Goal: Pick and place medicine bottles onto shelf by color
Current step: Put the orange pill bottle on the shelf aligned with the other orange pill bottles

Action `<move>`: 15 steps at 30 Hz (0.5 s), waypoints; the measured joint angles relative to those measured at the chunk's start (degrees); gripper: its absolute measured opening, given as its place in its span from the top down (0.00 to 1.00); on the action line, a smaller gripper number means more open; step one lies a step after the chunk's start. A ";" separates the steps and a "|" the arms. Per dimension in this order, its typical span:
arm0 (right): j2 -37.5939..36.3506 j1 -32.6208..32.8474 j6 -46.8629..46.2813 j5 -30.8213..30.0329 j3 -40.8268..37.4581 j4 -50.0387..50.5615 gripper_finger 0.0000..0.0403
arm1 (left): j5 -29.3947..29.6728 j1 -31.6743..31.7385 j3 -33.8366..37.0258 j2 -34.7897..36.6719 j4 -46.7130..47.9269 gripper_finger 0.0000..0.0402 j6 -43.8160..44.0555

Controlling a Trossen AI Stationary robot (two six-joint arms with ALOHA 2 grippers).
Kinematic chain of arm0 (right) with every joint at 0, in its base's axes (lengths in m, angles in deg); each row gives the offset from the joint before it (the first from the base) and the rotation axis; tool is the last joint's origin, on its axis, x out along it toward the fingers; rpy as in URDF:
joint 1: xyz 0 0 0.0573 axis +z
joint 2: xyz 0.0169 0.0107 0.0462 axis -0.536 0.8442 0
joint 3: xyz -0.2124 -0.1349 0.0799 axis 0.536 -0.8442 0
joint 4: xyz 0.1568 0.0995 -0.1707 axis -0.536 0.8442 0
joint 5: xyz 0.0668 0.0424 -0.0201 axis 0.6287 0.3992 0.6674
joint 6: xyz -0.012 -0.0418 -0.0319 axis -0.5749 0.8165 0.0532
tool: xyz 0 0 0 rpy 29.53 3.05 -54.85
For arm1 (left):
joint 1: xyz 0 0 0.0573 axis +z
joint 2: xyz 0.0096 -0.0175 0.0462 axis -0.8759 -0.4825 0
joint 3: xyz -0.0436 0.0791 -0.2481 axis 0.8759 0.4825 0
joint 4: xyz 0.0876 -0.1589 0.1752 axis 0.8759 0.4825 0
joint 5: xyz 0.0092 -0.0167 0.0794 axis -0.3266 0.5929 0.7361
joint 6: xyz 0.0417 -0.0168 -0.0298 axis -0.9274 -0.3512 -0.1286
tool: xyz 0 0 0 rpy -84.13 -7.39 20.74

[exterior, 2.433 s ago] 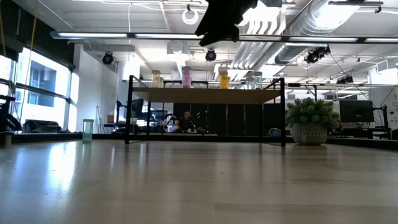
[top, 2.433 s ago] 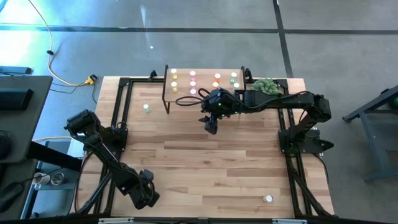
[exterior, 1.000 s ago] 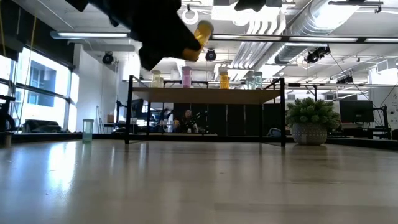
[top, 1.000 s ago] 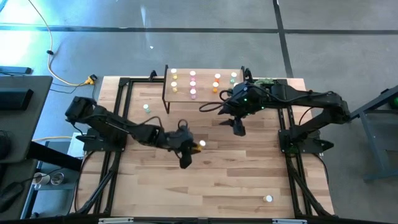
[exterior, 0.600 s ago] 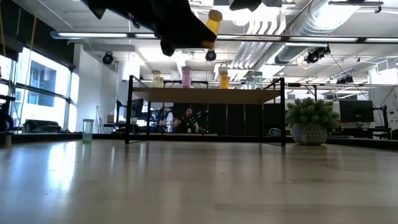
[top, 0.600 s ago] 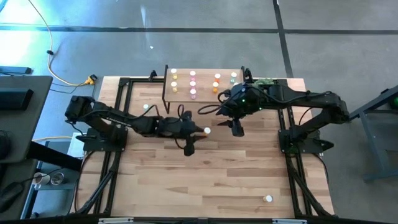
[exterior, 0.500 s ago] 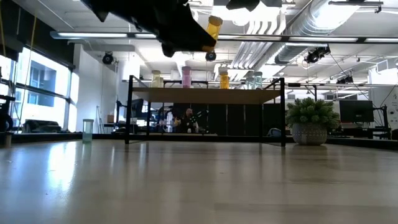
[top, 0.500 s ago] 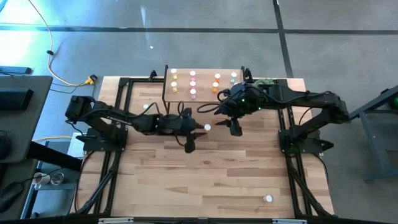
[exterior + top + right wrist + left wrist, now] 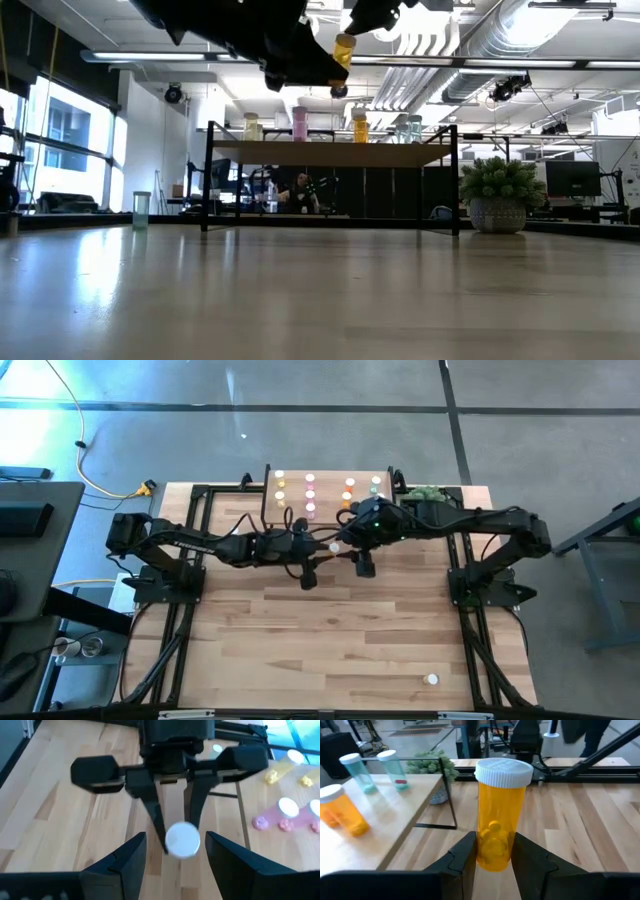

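Wooden tabletop (image 9: 330, 640) carries the shelf (image 9: 328, 508) along its far edge, with rows of yellow, pink, orange and green medicine bottles (image 9: 310, 493) standing on it. Above the table in front of the shelf, the left gripper (image 9: 492, 857) is closed tight on the lower body of an orange bottle (image 9: 497, 817), upright, white cap up. The right gripper (image 9: 175, 851) faces it, fingers spread wide on either side of the white cap (image 9: 182, 839), not gripping. No label or writing is legible on the bottle.
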 joint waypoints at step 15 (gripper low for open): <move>2.00 -0.13 -1.33 0.00 -0.02 -2.09 0.52 | -0.03 -0.10 0.04 0.00 -1.10 0.75 0.96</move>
